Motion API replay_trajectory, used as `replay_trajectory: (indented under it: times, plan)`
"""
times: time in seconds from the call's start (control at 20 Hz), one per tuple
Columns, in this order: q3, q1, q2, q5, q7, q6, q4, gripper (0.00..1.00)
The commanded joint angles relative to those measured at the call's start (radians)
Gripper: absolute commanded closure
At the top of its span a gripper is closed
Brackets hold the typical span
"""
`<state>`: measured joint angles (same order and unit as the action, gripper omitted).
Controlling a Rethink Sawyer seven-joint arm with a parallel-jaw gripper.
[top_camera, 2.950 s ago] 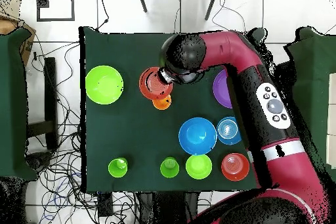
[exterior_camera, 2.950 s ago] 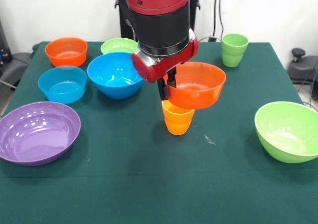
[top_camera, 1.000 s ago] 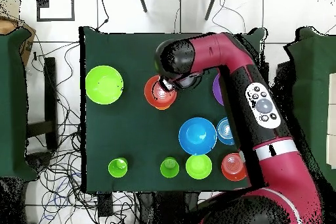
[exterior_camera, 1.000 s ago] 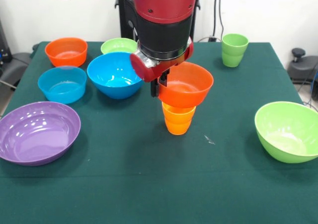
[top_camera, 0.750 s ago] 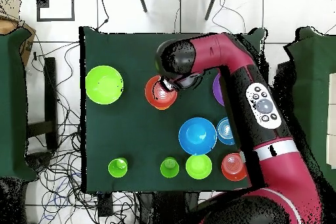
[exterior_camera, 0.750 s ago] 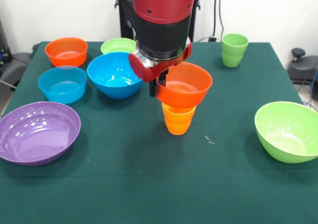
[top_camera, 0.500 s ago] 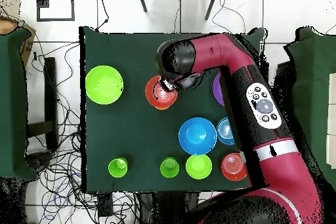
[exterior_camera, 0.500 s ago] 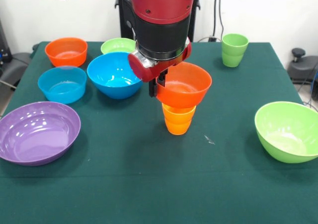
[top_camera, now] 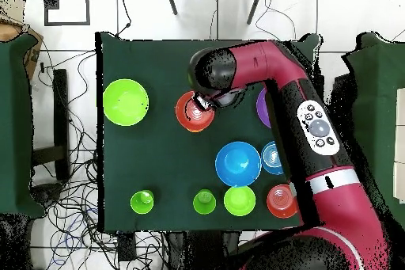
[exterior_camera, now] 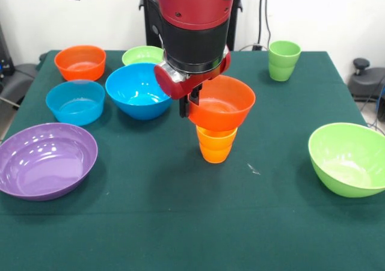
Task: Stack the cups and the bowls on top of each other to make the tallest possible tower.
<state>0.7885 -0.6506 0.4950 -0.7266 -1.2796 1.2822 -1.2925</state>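
An orange bowl [exterior_camera: 221, 104] is gripped by its rim in the pincer [exterior_camera: 187, 107], one finger inside the wall and one outside, and is seen over the mouth of the orange cup [exterior_camera: 216, 143] directly beneath. The bowl appears roughly level and centred over the cup, so the placing step of the tower seems to be all but finished; whether its full weight is already borne by the cup cannot be told for certain. From overhead, the bowl is shown just beyond the wrist, covering the cup entirely.

As a next move, a gentle lowering onto the cup, if any is still needed, and release of the rim would be called for, followed by a straight lift clear, so that the bowl is not dragged sideways off its narrow support.

Other pieces are left unstacked: a blue bowl [exterior_camera: 139, 91] just beside the pincer, a green cup [exterior_camera: 283, 60] well apart behind it, and a lime green bowl [exterior_camera: 349, 158] near the table [exterior_camera: 180, 223] edge.
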Motion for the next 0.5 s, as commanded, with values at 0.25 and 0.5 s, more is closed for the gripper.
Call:
replay_trajectory:
  times: [0.25, 0.5]
  plan:
    - [-0.073, 0.000, -0.058, -0.064, 0.238, 0.033, -0.031, 1.00]
    - [-0.074, -0.001, -0.064, -0.071, 0.245, 0.025, -0.029, 1.00]
